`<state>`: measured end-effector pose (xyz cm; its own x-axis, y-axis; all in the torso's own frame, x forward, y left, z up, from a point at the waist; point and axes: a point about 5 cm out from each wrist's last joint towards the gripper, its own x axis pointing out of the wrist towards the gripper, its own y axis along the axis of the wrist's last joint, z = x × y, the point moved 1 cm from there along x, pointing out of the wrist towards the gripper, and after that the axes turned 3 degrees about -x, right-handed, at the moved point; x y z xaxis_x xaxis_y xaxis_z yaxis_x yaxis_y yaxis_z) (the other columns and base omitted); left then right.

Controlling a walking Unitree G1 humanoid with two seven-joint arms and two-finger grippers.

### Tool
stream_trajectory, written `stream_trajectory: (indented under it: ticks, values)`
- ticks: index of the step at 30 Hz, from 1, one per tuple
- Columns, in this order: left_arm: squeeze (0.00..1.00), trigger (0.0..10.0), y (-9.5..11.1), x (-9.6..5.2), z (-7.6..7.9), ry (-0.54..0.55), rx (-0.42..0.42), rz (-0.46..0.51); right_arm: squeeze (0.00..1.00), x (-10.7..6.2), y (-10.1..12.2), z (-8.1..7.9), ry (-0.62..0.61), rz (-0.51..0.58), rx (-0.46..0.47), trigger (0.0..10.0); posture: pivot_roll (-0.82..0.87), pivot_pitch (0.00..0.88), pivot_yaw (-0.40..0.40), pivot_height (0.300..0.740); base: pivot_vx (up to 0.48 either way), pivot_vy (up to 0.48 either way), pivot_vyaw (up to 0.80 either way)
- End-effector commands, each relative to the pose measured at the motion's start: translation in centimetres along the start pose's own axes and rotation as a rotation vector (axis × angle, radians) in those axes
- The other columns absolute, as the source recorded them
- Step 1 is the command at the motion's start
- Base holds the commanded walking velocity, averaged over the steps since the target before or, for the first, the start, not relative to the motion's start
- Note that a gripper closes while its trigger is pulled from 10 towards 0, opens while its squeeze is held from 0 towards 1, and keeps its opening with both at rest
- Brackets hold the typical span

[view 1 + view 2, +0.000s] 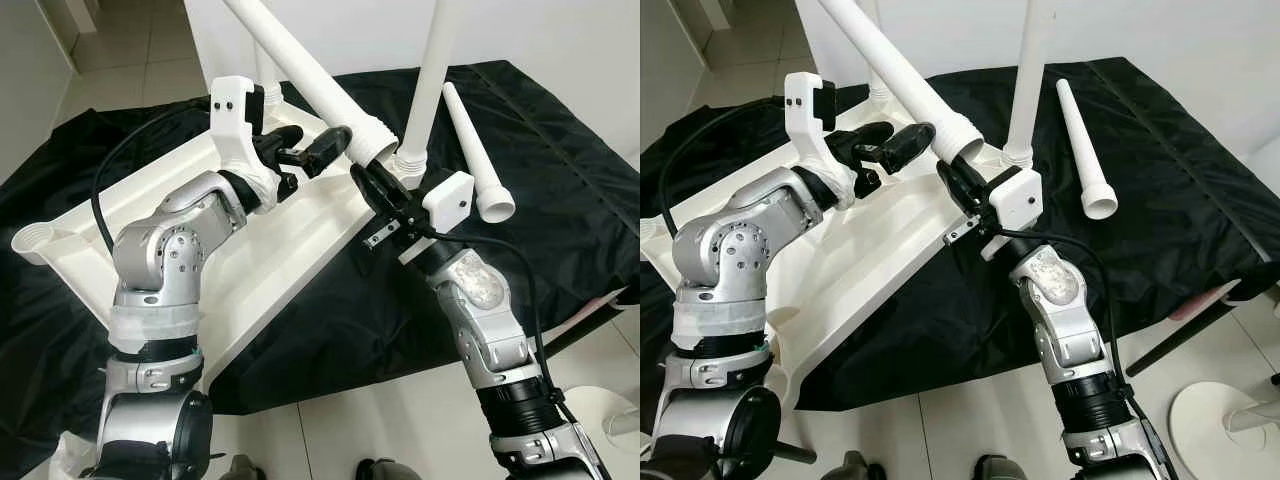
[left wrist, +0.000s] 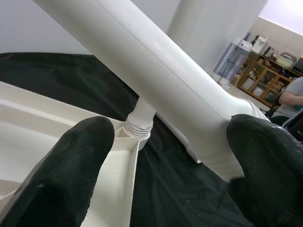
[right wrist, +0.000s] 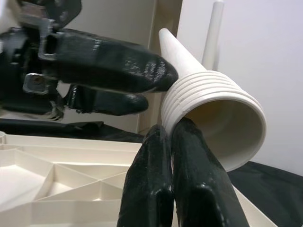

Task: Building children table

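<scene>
Above the upturned tabletop (image 1: 290, 240), a slanted table leg (image 1: 300, 65) is straddled near its ribbed end by the parted left gripper (image 1: 325, 150). In the right wrist view, the right gripper (image 3: 173, 137) pinches the rim of that end — nearer the socket.

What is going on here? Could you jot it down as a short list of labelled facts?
Setting: black cloth over a table
Tabletop: white tabletop lying underside up
Fitted legs: two upright legs in corner sockets
Held leg: slanted white leg, ribbed end down
Left hand: fingers open, either side of the held leg
Right hand: fingers shut on the rim of the ribbed end
Spare leg: lying on the cloth
</scene>
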<state>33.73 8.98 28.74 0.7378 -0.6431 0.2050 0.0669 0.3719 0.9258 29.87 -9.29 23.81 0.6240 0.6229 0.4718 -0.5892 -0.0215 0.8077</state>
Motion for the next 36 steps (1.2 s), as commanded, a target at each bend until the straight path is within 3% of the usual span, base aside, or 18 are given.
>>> stream_trajectory:
  ticks: [1, 3, 5, 8, 13, 14, 17, 18, 19, 27, 28, 36]
  values:
    - [0.00, 10.0, 0.3, 0.2, -0.5, 0.059, -0.043, -0.005, 0.00, 0.2, 1.0, -1.2, 0.075, 0.045, -0.013, 10.0, -0.08, 0.108, 0.074, 0.740, 0.000, 0.000, 0.00]
    - [0.00, 10.0, 1.4, 0.4, -0.7, 0.032, -0.172, 0.024, 0.00, -0.7, 0.1, -2.2, 0.122, 0.007, -0.039, 10.0, -0.08, 0.108, 0.077, 0.740, 0.000, 0.000, 0.00]
    - [0.00, 10.0, 1.5, 0.5, -0.8, 0.026, -0.200, 0.028, 0.00, -1.0, -0.1, -2.4, 0.130, -0.003, -0.042, 10.0, -0.08, 0.108, 0.077, 0.740, 0.000, 0.000, 0.00]
    - [0.00, 10.0, 2.4, 0.5, -0.9, -0.010, -0.319, 0.060, 0.00, -1.8, -0.9, -3.1, 0.155, -0.035, -0.075, 10.0, -0.09, 0.112, 0.083, 0.740, 0.000, 0.000, 0.00]
    - [0.00, 10.0, 2.7, 0.5, -1.4, -0.007, -0.374, 0.075, 0.00, -2.4, -1.4, -3.3, 0.150, -0.052, -0.117, 10.0, -0.09, 0.113, 0.084, 0.740, 0.000, 0.000, 0.00]
    - [0.00, 10.0, 2.8, 0.5, -1.7, 0.002, -0.398, 0.079, 0.00, -2.6, -1.6, -3.4, 0.141, -0.057, -0.139, 10.0, -0.09, 0.112, 0.084, 0.740, 0.000, 0.000, 0.00]
    - [0.00, 10.0, 3.6, 0.4, -2.7, 0.006, -0.500, 0.117, 0.00, -4.5, -2.4, -3.3, 0.092, -0.061, -0.331, 10.0, -0.09, 0.115, 0.084, 0.740, 0.000, 0.000, 0.00]
    - [0.00, 10.0, 3.6, 0.4, -2.7, 0.006, -0.500, 0.117, 0.00, -4.5, -2.4, -3.3, 0.092, -0.061, -0.331, 10.0, -0.09, 0.115, 0.084, 0.740, 0.000, 0.000, 0.00]
    - [0.00, 10.0, 4.0, 0.4, -2.8, -0.001, -0.515, 0.124, 0.00, -5.6, -2.8, -3.4, 0.087, -0.065, -0.417, 10.0, -0.09, 0.113, 0.085, 0.740, 0.000, 0.000, 0.00]
    - [0.00, 10.0, 5.0, 0.3, -3.4, 0.011, -0.556, 0.138, 0.00, -7.4, -2.7, -3.2, 0.014, -0.054, -0.517, 10.0, -0.09, 0.115, 0.088, 0.740, 0.000, 0.000, 0.00]
    - [0.00, 0.0, 5.2, 0.2, -3.5, 0.008, -0.560, 0.147, 0.00, -7.5, -2.7, -3.2, 0.010, -0.054, -0.536, 10.0, -0.10, 0.115, 0.090, 0.740, 0.000, 0.000, 0.00]
    - [0.00, 0.0, 5.3, 0.3, -3.7, -0.006, -0.585, 0.142, 0.00, -7.5, -3.1, -3.6, 0.015, -0.038, -0.546, 10.0, -0.10, 0.114, 0.093, 0.740, 0.000, 0.000, 0.00]
